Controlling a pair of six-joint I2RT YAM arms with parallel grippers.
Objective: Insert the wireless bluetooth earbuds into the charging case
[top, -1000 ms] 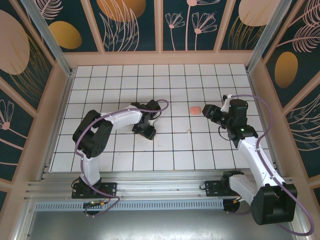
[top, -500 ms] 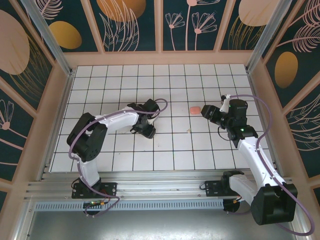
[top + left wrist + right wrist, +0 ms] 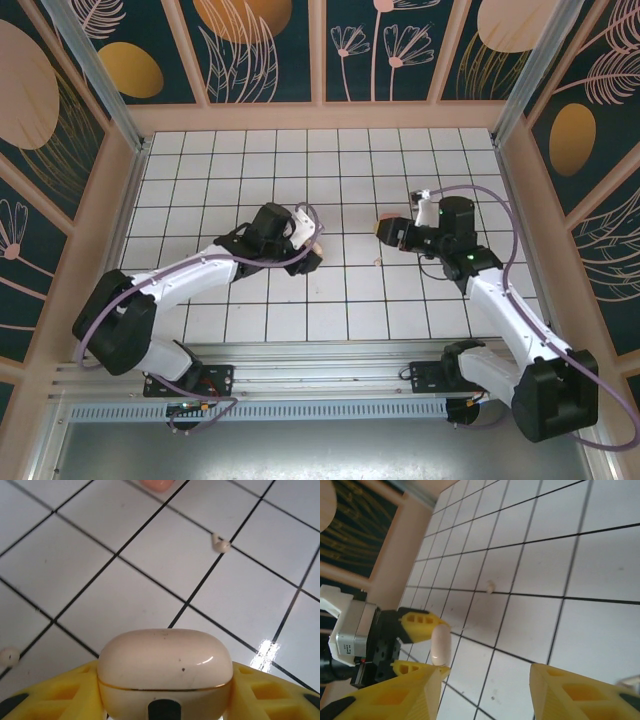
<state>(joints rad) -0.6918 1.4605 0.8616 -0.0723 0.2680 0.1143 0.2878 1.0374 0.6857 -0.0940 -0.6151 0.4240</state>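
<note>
The nearer earbud (image 3: pixel 220 543) lies loose on the white floor (image 3: pixel 125 595), touching a black grout line. From my left fingers it is ahead and to the right. It is very small, and I think its little stem points away from me, but I am not sure. A second earbud (image 3: pixel 9 655) sits close by on my left side, at the edge of the left wrist view. Both are outside the case (image 3: pixel 165 662).

The case is in my left gripper (image 3: pixel 306 250), clamped between the two yellow pads, with its long axis running across from pad to pad. Its lid looks closed — I see the seam line unbroken. So, in my judgement, nothing can go in before the lid is lifted.

My right gripper (image 3: pixel 485 676) has its jaws standing apart with only bare tiles between them. From above, the first earbud (image 3: pixel 377 262) is near this right gripper (image 3: pixel 385 232), on the side toward the arm bases, and well apart from the left one. The right arm is the nearer and the free one, so the pick belongs to it, I think.

A pink case (image 3: pixel 157 484) lies further ahead — not my concern now.
</note>
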